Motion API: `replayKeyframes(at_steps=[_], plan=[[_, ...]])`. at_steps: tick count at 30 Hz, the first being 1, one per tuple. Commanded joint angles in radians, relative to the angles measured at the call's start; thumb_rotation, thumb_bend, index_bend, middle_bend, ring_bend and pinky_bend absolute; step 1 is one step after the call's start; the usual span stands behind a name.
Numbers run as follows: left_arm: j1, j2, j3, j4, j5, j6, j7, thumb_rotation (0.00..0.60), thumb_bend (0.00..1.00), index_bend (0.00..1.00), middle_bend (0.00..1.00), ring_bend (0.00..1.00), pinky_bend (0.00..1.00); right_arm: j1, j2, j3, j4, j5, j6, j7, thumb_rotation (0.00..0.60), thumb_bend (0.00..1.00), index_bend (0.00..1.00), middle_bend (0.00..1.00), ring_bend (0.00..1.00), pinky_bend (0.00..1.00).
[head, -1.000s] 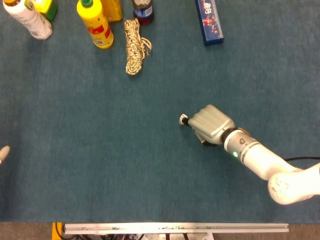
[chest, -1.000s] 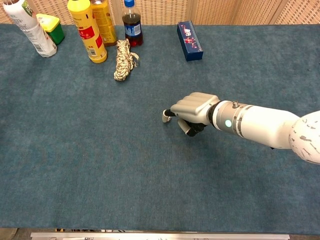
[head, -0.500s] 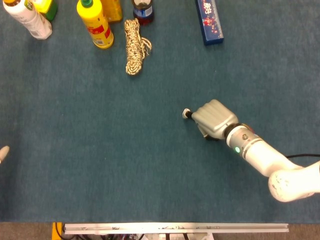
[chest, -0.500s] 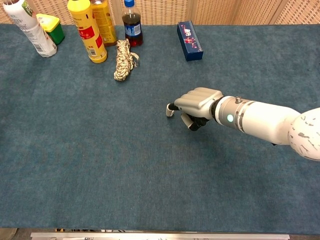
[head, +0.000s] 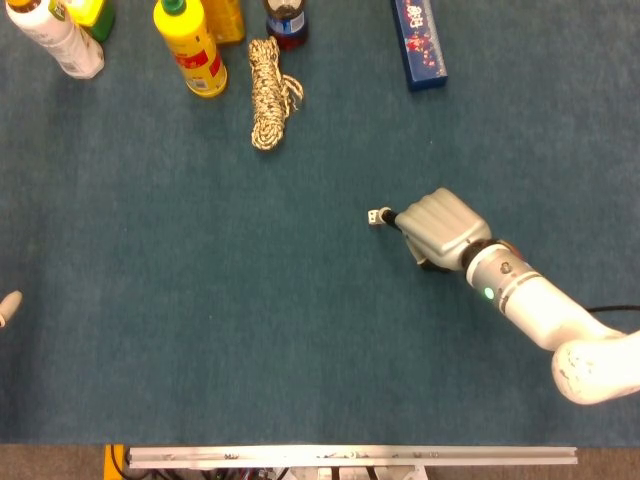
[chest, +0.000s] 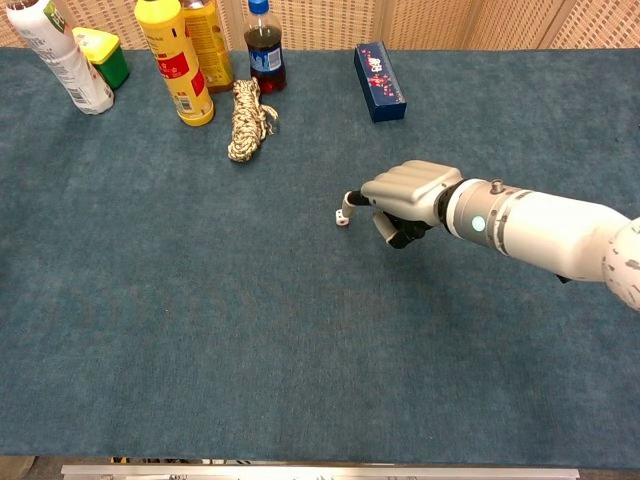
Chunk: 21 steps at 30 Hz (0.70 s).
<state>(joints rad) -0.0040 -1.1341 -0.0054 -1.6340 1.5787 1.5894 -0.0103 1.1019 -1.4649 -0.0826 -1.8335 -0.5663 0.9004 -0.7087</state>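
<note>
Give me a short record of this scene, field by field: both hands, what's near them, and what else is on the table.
right hand: fingers curled in, holding a small white cube, over the blue cloth
nearest thing: small white cube, held at the fingertips
left hand: only a tip shows at the left edge of the head view
far edge, left to right: white bottle, green box, yellow bottle, dark drink bottle, blue box
rope bundle: lies in front of the bottles
</note>
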Motion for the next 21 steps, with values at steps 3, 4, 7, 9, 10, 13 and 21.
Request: replayKeyframes(at_steps=[3, 4, 7, 9, 10, 13, 21], plan=[[0.002, 0.000, 0.000, 0.000, -0.001, 0.002, -0.001, 0.600, 0.13, 0.00, 0.00, 0.00, 0.00, 0.002, -0.016, -0.007, 0.013, 0.005, -0.009, -0.005, 0.600, 0.97, 0.21, 1.00, 1.00, 1.00], [0.002, 0.000, 0.000, 0.001, -0.001, 0.002, -0.002, 0.600, 0.13, 0.00, 0.00, 0.00, 0.00, 0.004, -0.020, -0.008, 0.018, 0.009, -0.011, -0.007, 0.600, 0.97, 0.21, 1.00, 1.00, 1.00], [0.003, 0.001, 0.000, 0.003, -0.003, 0.003, -0.005, 0.600, 0.13, 0.00, 0.00, 0.00, 0.00, 0.009, -0.032, -0.012, 0.030, 0.020, -0.016, -0.013, 0.600, 0.97, 0.21, 1.00, 1.00, 1.00], [0.003, 0.000, 0.000, 0.005, -0.005, 0.001, -0.006, 0.600, 0.13, 0.00, 0.00, 0.00, 0.00, 0.011, -0.037, -0.011, 0.036, 0.026, -0.016, -0.015, 0.600, 0.97, 0.21, 1.00, 1.00, 1.00], [0.003, 0.000, 0.000, 0.006, -0.006, 0.000, -0.007, 0.600, 0.13, 0.00, 0.00, 0.00, 0.00, 0.012, -0.039, -0.011, 0.038, 0.028, -0.017, -0.015, 0.600, 0.97, 0.21, 1.00, 1.00, 1.00], [0.003, 0.000, 0.000, 0.007, -0.005, 0.000, -0.008, 0.600, 0.13, 0.00, 0.00, 0.00, 0.00, 0.015, -0.043, -0.010, 0.045, 0.037, -0.018, -0.018, 0.600, 0.97, 0.21, 1.00, 1.00, 1.00], [0.003, 0.002, -0.002, 0.009, -0.007, 0.001, -0.016, 0.600, 0.13, 0.00, 0.00, 0.00, 0.00, 0.029, -0.047, 0.014, 0.065, 0.068, -0.012, -0.015, 0.600, 0.97, 0.21, 1.00, 1.00, 1.00]])
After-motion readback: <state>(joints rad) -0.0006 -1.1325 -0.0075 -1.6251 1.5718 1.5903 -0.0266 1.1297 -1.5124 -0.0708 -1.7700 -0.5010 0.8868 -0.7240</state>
